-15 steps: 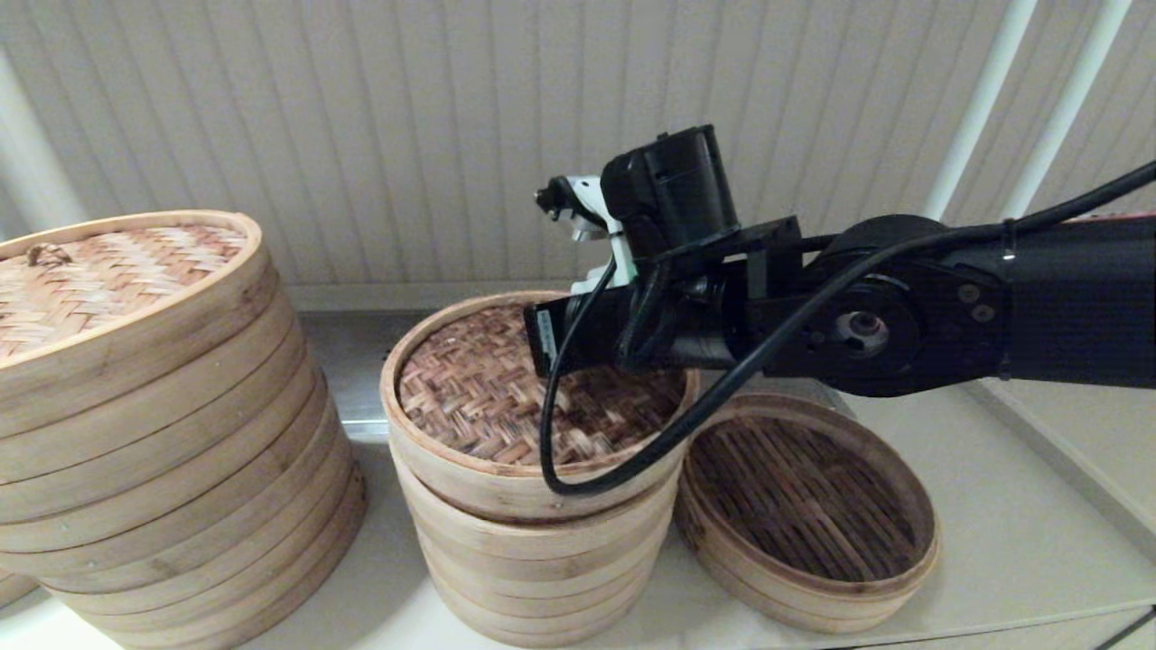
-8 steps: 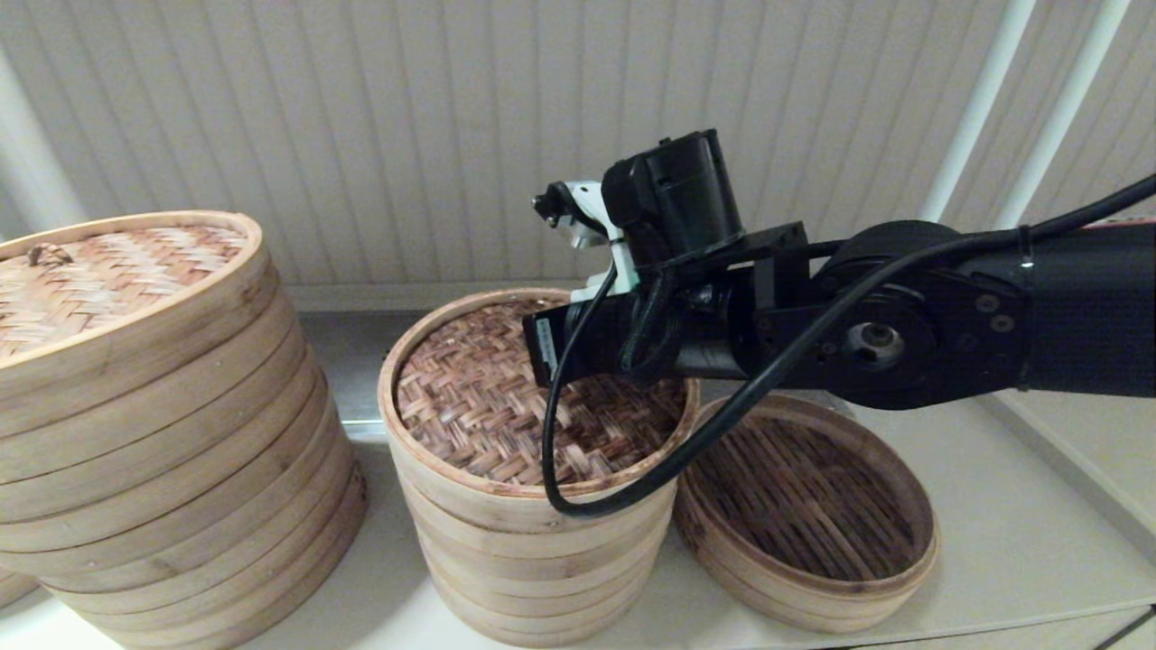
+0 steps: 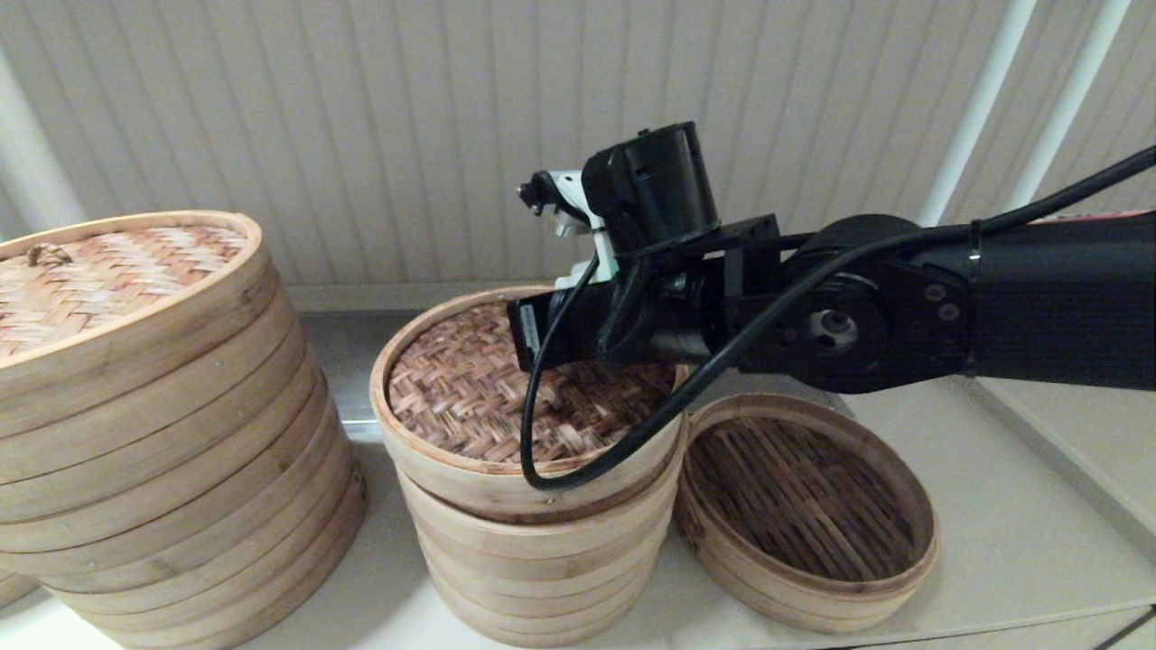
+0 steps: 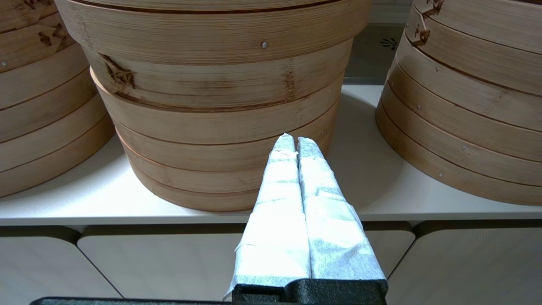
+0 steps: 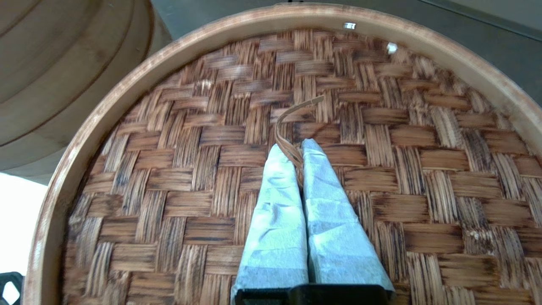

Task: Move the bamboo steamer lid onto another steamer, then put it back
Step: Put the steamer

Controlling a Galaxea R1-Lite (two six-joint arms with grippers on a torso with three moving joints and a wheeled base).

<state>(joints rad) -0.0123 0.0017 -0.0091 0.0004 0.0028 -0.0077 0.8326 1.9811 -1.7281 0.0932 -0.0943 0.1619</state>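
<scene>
Above middle stack, right gripper (image 5: 298,148) apparently lifts lid (image 3: 470,397).

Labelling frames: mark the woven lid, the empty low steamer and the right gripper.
bamboo steamer lid (image 3: 470,406), head view, woven top.
another steamer (image 3: 804,506), head view, slatted floor.
right gripper (image 5: 297,146), right wrist view, between fingertips.

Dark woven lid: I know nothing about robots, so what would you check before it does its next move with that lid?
1. Right hand shut on the thin strip handle of the dark woven lid: ok.
2. Lid clear of the stack all round: cannot tell; a gap shows in front, but the arm hides the far edge.
3. Low steamer beside it empty: ok.
4. Left hand shut and low, in front of the stack: ok.
5. Strip strong enough to carry the lid: cannot tell.
</scene>
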